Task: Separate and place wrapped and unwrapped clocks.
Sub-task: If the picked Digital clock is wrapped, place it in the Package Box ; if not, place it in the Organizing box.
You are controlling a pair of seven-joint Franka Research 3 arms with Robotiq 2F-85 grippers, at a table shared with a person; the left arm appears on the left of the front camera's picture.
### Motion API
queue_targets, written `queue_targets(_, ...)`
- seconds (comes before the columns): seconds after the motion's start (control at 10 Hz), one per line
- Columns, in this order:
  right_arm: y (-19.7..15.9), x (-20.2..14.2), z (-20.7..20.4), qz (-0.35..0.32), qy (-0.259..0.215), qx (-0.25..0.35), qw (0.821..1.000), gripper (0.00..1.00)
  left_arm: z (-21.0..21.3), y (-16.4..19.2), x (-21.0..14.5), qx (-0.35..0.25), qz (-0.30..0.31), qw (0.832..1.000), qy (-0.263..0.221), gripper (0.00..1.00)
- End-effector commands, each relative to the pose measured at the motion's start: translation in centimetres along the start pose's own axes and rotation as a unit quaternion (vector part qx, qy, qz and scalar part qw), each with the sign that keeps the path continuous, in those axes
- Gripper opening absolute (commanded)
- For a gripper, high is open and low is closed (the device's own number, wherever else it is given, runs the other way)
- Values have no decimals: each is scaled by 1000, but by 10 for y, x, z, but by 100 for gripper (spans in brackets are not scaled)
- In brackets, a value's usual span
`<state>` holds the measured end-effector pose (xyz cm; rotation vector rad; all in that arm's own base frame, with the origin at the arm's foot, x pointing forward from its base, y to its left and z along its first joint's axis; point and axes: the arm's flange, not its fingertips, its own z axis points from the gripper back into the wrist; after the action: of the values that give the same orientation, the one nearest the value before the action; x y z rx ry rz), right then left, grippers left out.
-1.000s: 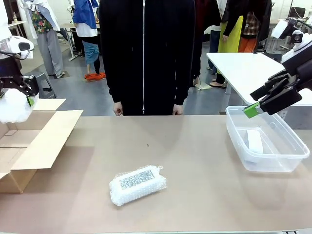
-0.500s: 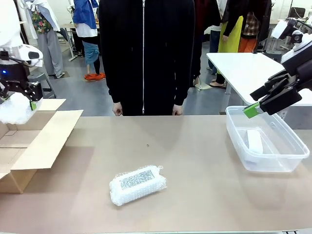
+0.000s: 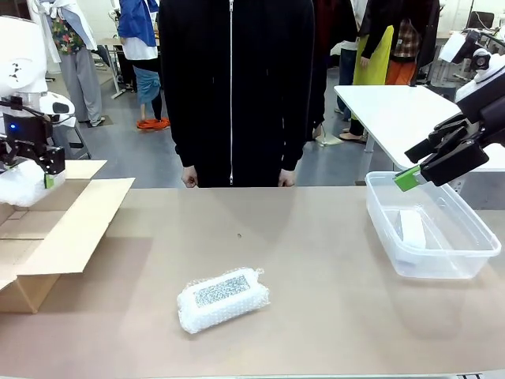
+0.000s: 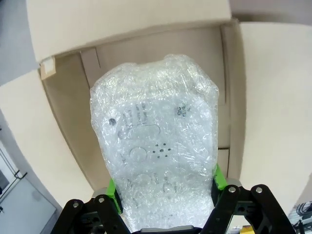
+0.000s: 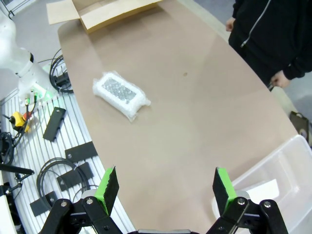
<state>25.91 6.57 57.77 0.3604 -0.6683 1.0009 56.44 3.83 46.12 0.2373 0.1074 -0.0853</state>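
The left gripper (image 4: 165,187) is clamped on a bubble-wrapped bundle (image 4: 155,141), its green pads pressing the two long sides near the lower end; the bundle juts out past the fingertips over the open cardboard box (image 4: 63,117), whose inner walls and spread flaps leave room on every side of it. The right gripper (image 5: 165,190) has its jaws wide apart with nothing between them; it hovers high above the rim of the clear plastic bin (image 3: 465,254); the plain white block (image 3: 411,227) lies in the bin, below and beyond its fingertips. The speckled-panel bundle (image 3: 223,298) lies flat on the brown table (image 3: 331,229), well apart from both grippers, with bare tabletop all around it; a person (image 3: 233,87) stands at the table's far edge.
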Motion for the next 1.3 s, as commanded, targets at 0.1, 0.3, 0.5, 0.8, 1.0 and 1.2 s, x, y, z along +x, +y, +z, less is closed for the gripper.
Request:
queue_targets(0.1,0,1,-2,-5,-7,16,1000,100,-7,10,7,-19,-13,999,30,81)
queue_targets(0.3,0,1,-2,-5,-7,16,1000,100,-18,8,12,-31,-7,999,36,81)
queue_targets(0.5,0,1,-2,-5,-7,16,1000,100,-18,8,13,-44,-25,999,19,81)
queue_targets(0.8,0,1,-2,-5,-7,16,1000,100,-23,5,18,-42,-40,998,31,100)
queue_targets(1.0,0,1,-2,-5,-7,16,1000,100,-23,5,18,-42,-48,997,38,100)
queue_targets(1.2,0,1,-2,-5,-7,16,1000,100,-24,6,17,-38,-47,997,38,100)
